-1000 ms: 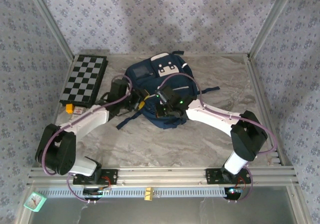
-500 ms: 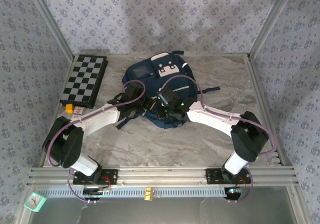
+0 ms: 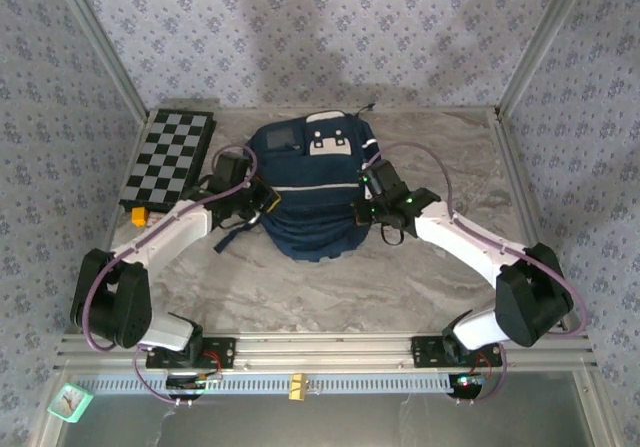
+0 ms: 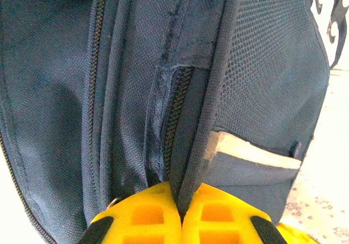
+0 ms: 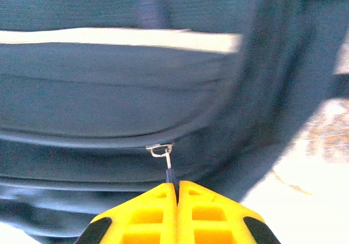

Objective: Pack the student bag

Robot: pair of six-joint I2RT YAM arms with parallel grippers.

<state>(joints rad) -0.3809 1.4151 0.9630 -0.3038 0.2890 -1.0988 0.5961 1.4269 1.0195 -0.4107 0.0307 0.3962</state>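
Top view: the bag point(image 3: 315, 192) lies flat mid-frame on the marble table point(image 3: 440, 157), front patch toward the top edge. The left pincer point(image 3: 264, 200) is pressed to the bag's left side and the right pincer point(image 3: 360, 213) to its right side, so the bag sits squarely between the two. A chessboard point(image 3: 170, 162) lies upper left, apart from the bag.

Left wrist view: yellow fingers point(image 4: 142, 216) at the bottom edge are clamped together on a fold of navy fabric beside a zip line, and the bag rises above them to the top of frame.

Right wrist view: fingers point(image 5: 207, 216) are closed tight, nipping the zip pull point(image 5: 162, 151) just above their tips. The bag spans the upper frame, somewhat blurred.
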